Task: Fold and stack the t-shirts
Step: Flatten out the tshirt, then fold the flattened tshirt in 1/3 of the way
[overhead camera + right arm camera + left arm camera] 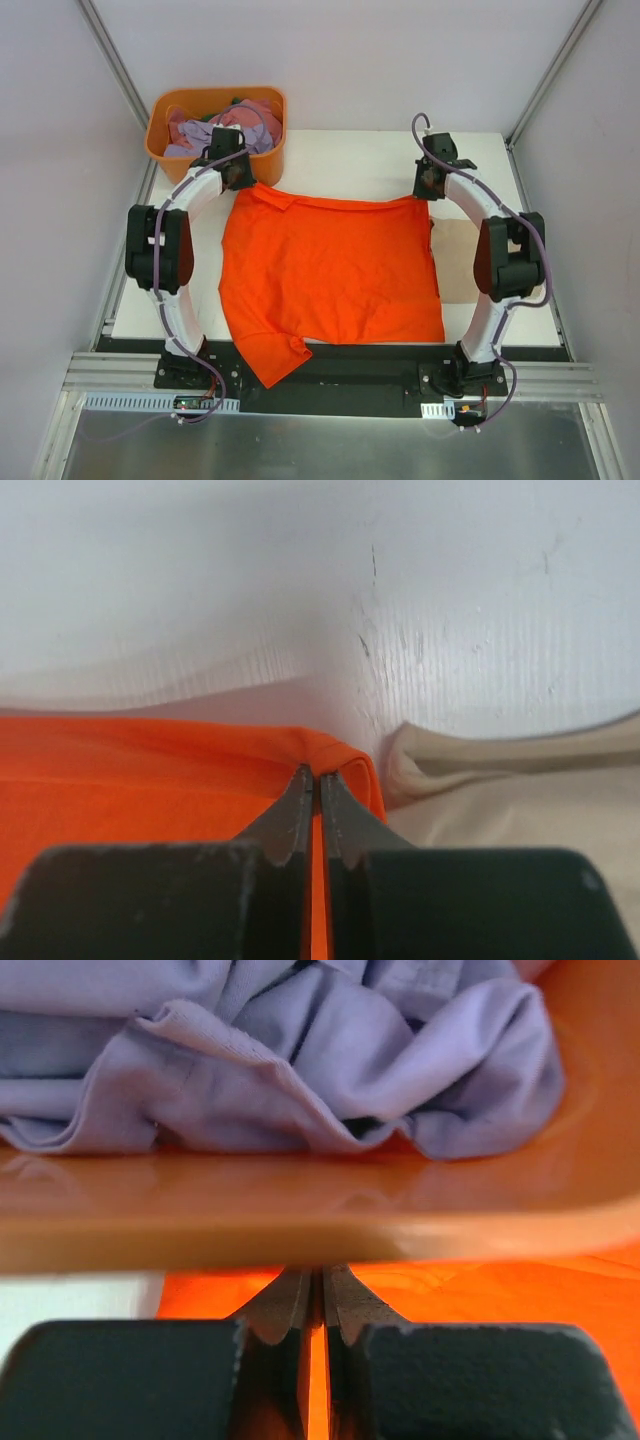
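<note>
Overhead, you see the orange t-shirt [330,270] spread flat on the white table [350,160], filling the middle between the two arms. One sleeve [275,360] at 7 o'clock hangs over the near edge. Your left gripper [235,172] sits at the shirt's 11 o'clock corner and your right gripper [428,185] at its 1 o'clock corner. An orange basket [158,140] of crumpled clothes stands at 11 o'clock on the table, just beyond the left gripper. A beige cloth [458,265] lies at 3 o'clock, partly under the shirt's edge.

From the left wrist, your fingers are pressed nearly together with a thin strip of orange fabric between them, so they pinch the shirt. The basket rim [300,1220] runs across at 12 o'clock, close above the fingertips, with a purple shirt [300,1050] bunched inside.

From the right wrist, your fingers are likewise narrow and clamp the folded orange hem. The beige cloth [520,790] lies at 3 o'clock, touching that corner, and bare table [300,570] fills 12 o'clock.
</note>
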Robot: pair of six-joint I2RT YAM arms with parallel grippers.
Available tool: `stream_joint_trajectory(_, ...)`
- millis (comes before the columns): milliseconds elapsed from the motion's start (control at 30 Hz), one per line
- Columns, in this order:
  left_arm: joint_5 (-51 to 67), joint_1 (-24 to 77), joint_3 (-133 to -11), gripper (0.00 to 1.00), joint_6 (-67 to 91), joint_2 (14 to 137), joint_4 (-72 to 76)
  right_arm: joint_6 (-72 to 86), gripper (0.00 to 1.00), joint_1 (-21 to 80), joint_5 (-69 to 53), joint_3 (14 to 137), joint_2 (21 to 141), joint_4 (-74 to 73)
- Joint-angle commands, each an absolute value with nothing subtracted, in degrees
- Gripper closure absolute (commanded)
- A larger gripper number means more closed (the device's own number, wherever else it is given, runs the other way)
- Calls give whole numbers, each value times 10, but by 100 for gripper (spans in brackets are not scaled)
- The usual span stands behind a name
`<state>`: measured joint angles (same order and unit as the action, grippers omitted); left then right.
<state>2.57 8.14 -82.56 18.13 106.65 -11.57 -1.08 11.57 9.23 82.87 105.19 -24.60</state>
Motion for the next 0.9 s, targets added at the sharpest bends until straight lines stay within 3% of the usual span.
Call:
stream_joint_trajectory(0,24,76,-877,100,163,1093,-89,-11,99,105,59,905,1106,-225)
stream_joint_trajectory(300,64,76,-822,100,213,1058,-92,-11,99,98,42,898,1099,-237)
stream_joint_trajectory(867,73,79,-494,100,375,738,-131,-35,99,97,7,707,888,-263)
